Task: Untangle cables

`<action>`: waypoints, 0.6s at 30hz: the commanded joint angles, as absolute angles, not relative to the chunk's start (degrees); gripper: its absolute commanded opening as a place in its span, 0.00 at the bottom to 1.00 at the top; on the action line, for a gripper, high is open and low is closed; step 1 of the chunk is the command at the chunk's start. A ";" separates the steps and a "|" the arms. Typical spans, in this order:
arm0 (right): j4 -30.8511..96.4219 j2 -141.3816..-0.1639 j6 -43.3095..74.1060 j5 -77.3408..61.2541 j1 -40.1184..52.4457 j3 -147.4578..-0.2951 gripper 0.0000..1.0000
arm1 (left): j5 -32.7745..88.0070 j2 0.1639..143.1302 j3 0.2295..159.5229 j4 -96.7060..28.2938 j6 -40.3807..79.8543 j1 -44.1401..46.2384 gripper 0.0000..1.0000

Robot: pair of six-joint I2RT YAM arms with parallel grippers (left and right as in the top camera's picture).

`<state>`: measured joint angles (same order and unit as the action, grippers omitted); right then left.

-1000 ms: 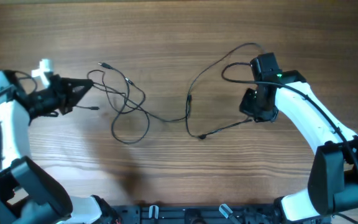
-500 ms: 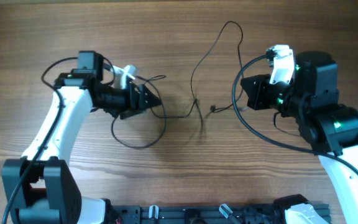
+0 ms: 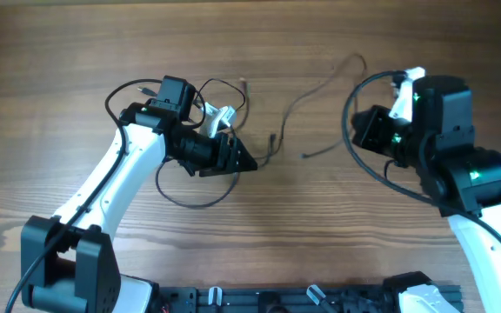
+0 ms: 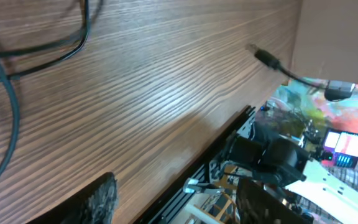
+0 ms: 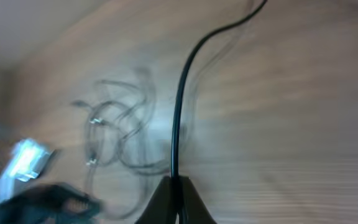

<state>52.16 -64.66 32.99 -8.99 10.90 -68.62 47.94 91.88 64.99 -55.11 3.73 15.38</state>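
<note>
- Currently the left hand (image 4: 179,200) is open, nothing between its fingers, low over the worktop (image 3: 320,235)
- Meanwhile the right hand (image 5: 174,198) is pinched shut on one strand of the cables (image 3: 181,203)
- Loosely looped, the cables lie on the worktop between both arms, partly beneath the left arm

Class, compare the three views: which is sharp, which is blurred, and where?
Overhead: sharp, evenly lit, cables clear on the table. Left wrist: wood grain crisp, fingers at the bottom out of focus. Right wrist: motion-blurred; only the held cable reads clearly.
</note>
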 commanded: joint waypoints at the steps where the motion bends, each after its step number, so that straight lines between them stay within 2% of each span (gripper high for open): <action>1: 54.54 -64.64 36.01 1.61 6.46 -69.06 0.04 | 46.81 91.85 65.19 -54.98 3.62 15.49 0.63; 6: 57.19 -64.66 35.94 3.09 -4.16 -69.06 0.04 | 40.64 91.85 65.19 -56.60 3.66 15.49 0.64; 8: 58.96 -64.73 34.48 3.01 -8.29 -68.99 0.04 | 32.27 91.85 65.04 -56.73 7.11 15.49 0.56; 10: 59.75 -64.73 33.45 2.96 -8.97 -68.93 0.04 | 24.91 91.85 64.77 -55.83 13.67 15.49 0.57; 15: 59.96 -66.32 27.99 -3.05 -8.97 -68.93 0.04 | 22.17 91.90 64.77 -52.49 25.08 15.51 0.59; 18: 60.01 -68.16 26.65 -6.52 -8.97 -68.93 0.04 | 21.56 92.68 64.77 -51.13 27.97 15.55 0.59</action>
<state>60.03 -66.61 29.17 -2.20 -8.84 -68.62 23.49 91.88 64.99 -51.96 23.27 15.38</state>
